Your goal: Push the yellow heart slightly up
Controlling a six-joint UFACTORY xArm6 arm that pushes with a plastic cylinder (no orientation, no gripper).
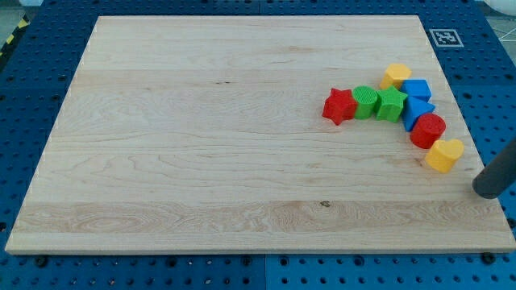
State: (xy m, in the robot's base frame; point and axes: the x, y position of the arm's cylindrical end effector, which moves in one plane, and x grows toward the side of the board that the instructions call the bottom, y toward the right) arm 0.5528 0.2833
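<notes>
The yellow heart [444,154] lies near the board's right edge, at the lower end of a curved row of blocks. It touches a red round block [427,130] at its upper left. My tip [486,191] stands to the right of the heart and a little below it, apart from it, at the board's right edge. The dark rod enters from the view's right.
Up the row from the red round block lie a blue triangle [417,111], a blue cube [417,89] and a yellow pentagon-like block [396,76]. To the left lie a green star [391,105], a green round block [365,101] and a red star [339,105]. The wooden board [201,161] lies on a blue perforated table.
</notes>
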